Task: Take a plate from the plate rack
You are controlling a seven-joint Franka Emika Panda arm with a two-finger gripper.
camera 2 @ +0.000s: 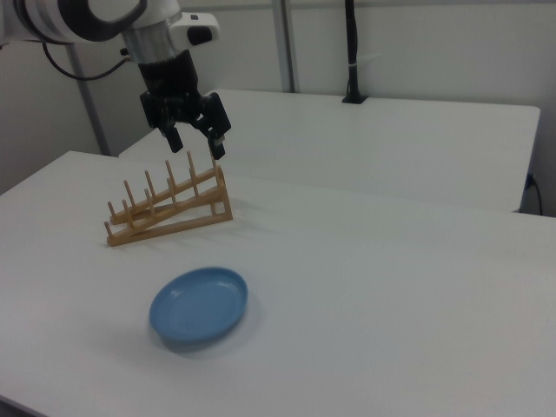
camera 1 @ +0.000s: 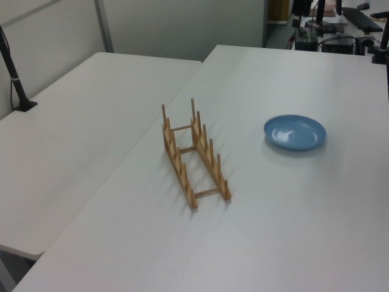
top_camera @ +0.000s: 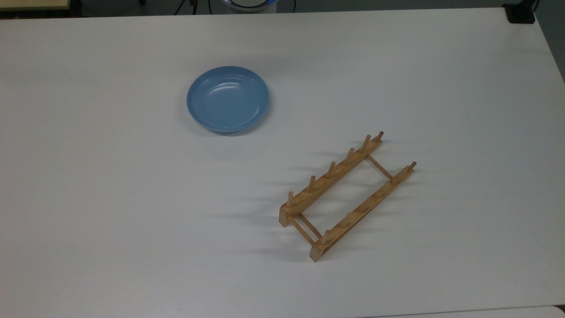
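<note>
The light-blue plate [top_camera: 227,99] [camera 1: 295,132] [camera 2: 199,307] lies flat on the white table, apart from the rack and touched by nothing. The wooden plate rack [top_camera: 346,197] [camera 1: 193,152] [camera 2: 169,207] stands with nothing between its upright pegs. In the right view my gripper [camera 2: 197,144] hangs open in the air, high above the table and well clear of the plate. Its fingers point down, nothing is between them, and it overlaps the rack's far end.
A second white table [camera 1: 73,140] adjoins this one on the left view's left, with a black post [camera 1: 15,79] clamped on it. A black clamp [top_camera: 521,13] sits at the top view's upper right corner. The table's front edge [top_camera: 441,311] runs along the bottom.
</note>
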